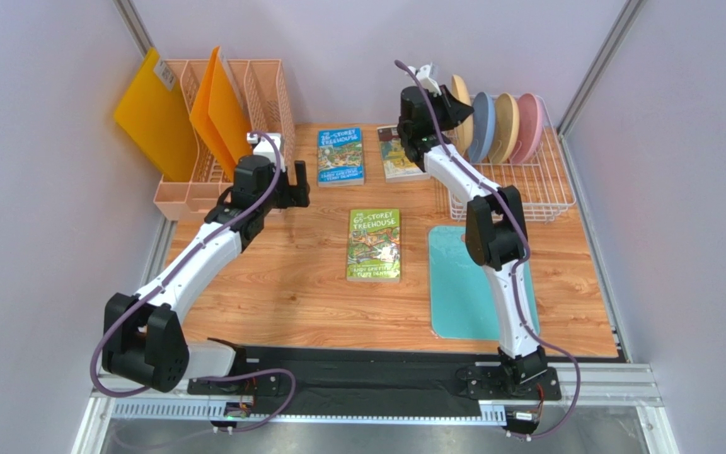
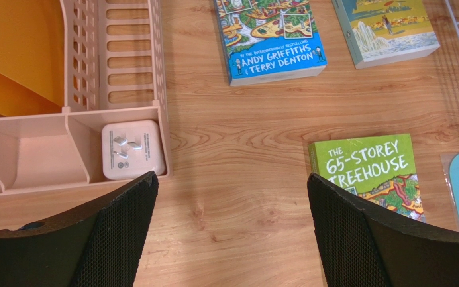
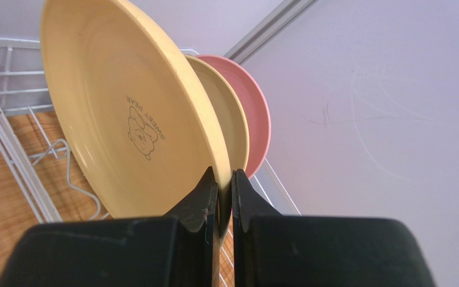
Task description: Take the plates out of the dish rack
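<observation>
4 round plates (image 1: 504, 128) in white wire rack (image 1: 528, 194) at 1 o'clock, R gripper (image 3: 225, 191) clamped on tan plate (image 3: 124, 119), L gripper (image 2: 232, 179) spread, 3 paperbacks (image 1: 373, 244) centre

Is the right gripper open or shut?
Shut: the right gripper has both fingers pressed on the rim of the tan plate.

4 plates (image 1: 483, 128), 1 dish rack (image 1: 539, 197), 3 books (image 1: 373, 244), 2 orange folders (image 1: 154, 118), 1 file org. (image 1: 179, 199), 1 teal mat (image 1: 460, 288), 1 plug adapter (image 2: 132, 149).

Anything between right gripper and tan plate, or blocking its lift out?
Nothing visible. The right gripper is shut on the rim of the tan plate, the end one in the dish rack; nothing above it.
</observation>
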You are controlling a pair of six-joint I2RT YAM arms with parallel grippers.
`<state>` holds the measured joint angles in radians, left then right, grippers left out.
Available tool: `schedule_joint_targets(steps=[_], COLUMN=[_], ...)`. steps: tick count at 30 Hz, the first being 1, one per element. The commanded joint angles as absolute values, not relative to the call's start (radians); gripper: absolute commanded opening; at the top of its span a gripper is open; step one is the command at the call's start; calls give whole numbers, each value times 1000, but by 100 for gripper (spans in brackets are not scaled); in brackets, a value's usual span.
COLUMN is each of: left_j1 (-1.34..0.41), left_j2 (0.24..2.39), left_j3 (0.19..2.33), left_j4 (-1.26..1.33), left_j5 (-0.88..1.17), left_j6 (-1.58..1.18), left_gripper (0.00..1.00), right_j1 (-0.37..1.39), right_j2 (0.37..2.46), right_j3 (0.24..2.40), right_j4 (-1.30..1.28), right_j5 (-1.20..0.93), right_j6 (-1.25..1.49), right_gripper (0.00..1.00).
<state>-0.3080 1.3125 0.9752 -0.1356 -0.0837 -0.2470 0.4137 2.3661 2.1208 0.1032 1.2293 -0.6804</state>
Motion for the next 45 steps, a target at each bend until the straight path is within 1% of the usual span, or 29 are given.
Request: schedule_joint_targets(steps=[1, 3, 4, 9, 10, 12, 13, 14, 16, 17, 18, 19, 20, 21, 22, 23, 27, 29, 31, 38, 40, 41, 44, 45], left_j1=[-314, -314, -314, -314, -314, -314, -314, -314, -314, -314, -314, -314, -314, -319, -322, -324, -339, -345, -353, -388, -397, -399, -413, -416], left_j2=[1259, 1252, 1241, 1204, 1191, 1175, 1161, 1152, 1128, 1121, 1105, 1095, 1086, 1066, 1055, 1043, 977, 957, 937, 899, 891, 888, 874, 871], left_j3=[996, 991, 983, 954, 945, 930, 910, 899, 864, 851, 841, 819, 807, 796, 775, 766, 689, 660, 628, 543, 528, 523, 517, 517], left_j4=[-132, -130, -121, -78, -65, -43, -19, -5, 44, 60, 72, 95, 107, 124, 127, 129, 166, 179, 186, 186, 184, 181, 161, 153], left_j5=[-52, -28, -5, 123, 159, 192, 225, 239, 287, 299, 313, 334, 344, 353, 354, 356, 376, 371, 361, 298, 273, 265, 239, 220], left_j6=[-235, -241, -248, -302, -326, -351, -376, -389, -413, -440, -454, -469, -495, -509, -520, -541, -610, -632, -652, -664, -663, -663, -657, -655], left_gripper=[99, 100, 99, 99, 99, 99, 100, 100, 99, 99, 100, 97, 96, 95, 95, 95, 94, 93, 91, 88, 85, 82, 71, 61], right_j1=[465, 489, 497, 543, 548, 566, 571, 574, 578, 577, 578, 578, 578, 580, 580, 581, 587, 591, 598, 615, 617, 617, 618, 618], right_j2=[2185, 2098, 2073, 1881, 1855, 1778, 1752, 1696, 1631, 1564, 1528, 1497, 1438, 1413, 1389, 1352, 1295, 1278, 1270, 1252, 1246, 1243, 1238, 1236], right_j3=[2022, 2003, 2009, 1935, 1916, 1887, 1872, 1833, 1774, 1700, 1653, 1613, 1574, 1493, 1459, 1418, 1248, 1206, 1157, 1083, 1068, 1056, 1045, 1045], right_j4=[204, 120, -29, -271, -367, -466, -564, -612, -699, -709, -706, -689, -671, -654, -611, -588, -483, -416, -370, -298, -273, -267, -250, -252], right_j5=[1253, 1238, 1230, 1180, 1164, 1103, 1059, 952, 827, 696, 636, 582, 464, 415, 370, 274, 106, 17, -24, -130, -150, -156, -167, -164], right_j6=[-686, -606, -497, -283, -246, -126, -89, -7, 93, 124, 180, 210, 230, 283, 305, 322, 411, 449, 478, 541, 554, 567, 578, 580], right_gripper=[0, 0, 0, 0, 0, 0, 0, 0, 0, 0, 0, 0, 0, 0, 1, 1, 2, 2, 2, 3, 3, 3, 3, 3])
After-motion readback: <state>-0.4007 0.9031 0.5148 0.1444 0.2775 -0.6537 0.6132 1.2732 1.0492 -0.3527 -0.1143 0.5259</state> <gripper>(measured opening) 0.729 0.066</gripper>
